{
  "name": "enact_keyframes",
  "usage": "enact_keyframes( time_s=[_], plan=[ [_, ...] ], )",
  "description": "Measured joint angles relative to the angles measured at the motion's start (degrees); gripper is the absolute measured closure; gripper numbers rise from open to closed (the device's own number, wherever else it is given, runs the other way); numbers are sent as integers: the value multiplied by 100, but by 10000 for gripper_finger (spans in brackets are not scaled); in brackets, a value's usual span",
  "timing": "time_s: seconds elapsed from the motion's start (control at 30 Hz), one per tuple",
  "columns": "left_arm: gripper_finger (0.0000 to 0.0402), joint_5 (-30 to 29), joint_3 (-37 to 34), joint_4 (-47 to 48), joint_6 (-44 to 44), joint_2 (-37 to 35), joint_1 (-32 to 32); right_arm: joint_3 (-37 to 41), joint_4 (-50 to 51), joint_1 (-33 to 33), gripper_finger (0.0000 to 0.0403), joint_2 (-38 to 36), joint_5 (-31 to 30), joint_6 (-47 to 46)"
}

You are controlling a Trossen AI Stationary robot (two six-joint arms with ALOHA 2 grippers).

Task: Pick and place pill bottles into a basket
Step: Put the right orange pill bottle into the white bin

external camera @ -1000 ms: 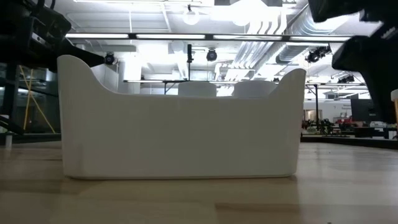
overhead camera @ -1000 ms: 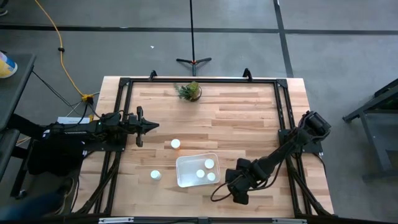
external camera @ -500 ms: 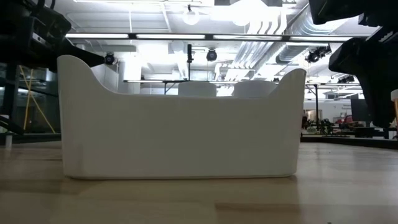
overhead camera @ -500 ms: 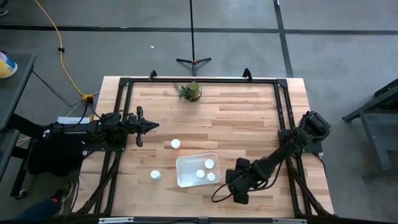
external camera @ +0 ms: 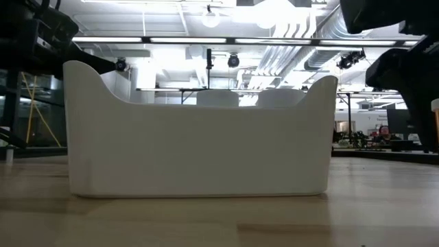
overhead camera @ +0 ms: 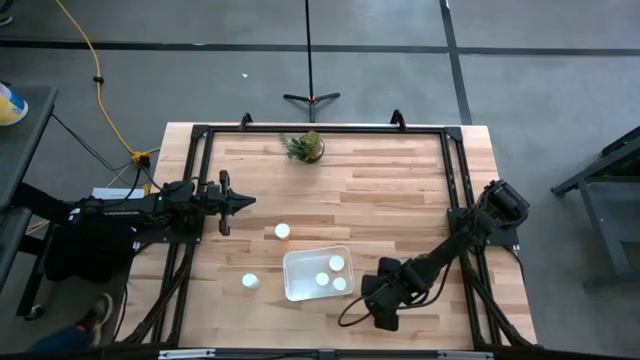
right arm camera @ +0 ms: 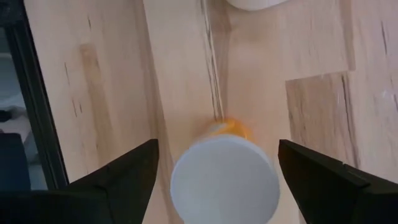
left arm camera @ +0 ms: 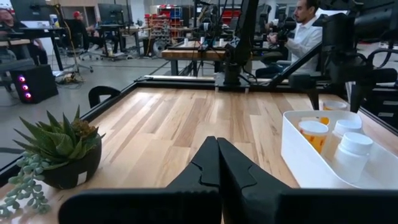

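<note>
The white basket (overhead camera: 300,288) stands at the table's near middle and holds three white-capped pill bottles (overhead camera: 337,263). Two more bottles stand upright on the table, one beyond the basket (overhead camera: 282,231) and one to its left (overhead camera: 250,282). My right gripper (overhead camera: 378,303) hangs just right of the basket, pointing down and open. In the right wrist view its fingers (right arm camera: 124,177) stand on either side of an upright orange bottle with a white cap (right arm camera: 224,180), with a gap on each side. The arm hides this bottle in the high view. My left gripper (overhead camera: 240,202) waits shut at the table's left.
A small green potted plant (overhead camera: 305,146) stands at the table's far edge. A black frame (overhead camera: 452,180) runs round the tabletop. In the low view the basket (external camera: 199,137) fills the middle. People sit in the room beyond the table (left arm camera: 305,31).
My right gripper has come down a little beside the basket's right end and edged toward the table's near edge. Nothing else on the table has moved.
</note>
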State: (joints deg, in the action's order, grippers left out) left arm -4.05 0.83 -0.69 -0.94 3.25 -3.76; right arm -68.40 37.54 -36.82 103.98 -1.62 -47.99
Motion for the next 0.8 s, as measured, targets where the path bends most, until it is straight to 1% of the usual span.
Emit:
enact_keyframes(
  time_s=[0.1,0.23,0.37,0.6,0.8],
  plan=[
    [377,-2,-1,0,-11,0,1,0,-12,1,95,0,-35,2],
    [373,-4,0,0,-12,0,1,0,-13,0,123,0,69,42],
    [379,-15,1,0,-12,0,1,0,-13,0,152,0,99,44],
    [374,-15,-1,0,-12,0,1,0,-15,2,193,0,132,-2],
    [379,-13,1,0,-12,0,1,0,-13,18,210,0,224,-146]
  ],
)
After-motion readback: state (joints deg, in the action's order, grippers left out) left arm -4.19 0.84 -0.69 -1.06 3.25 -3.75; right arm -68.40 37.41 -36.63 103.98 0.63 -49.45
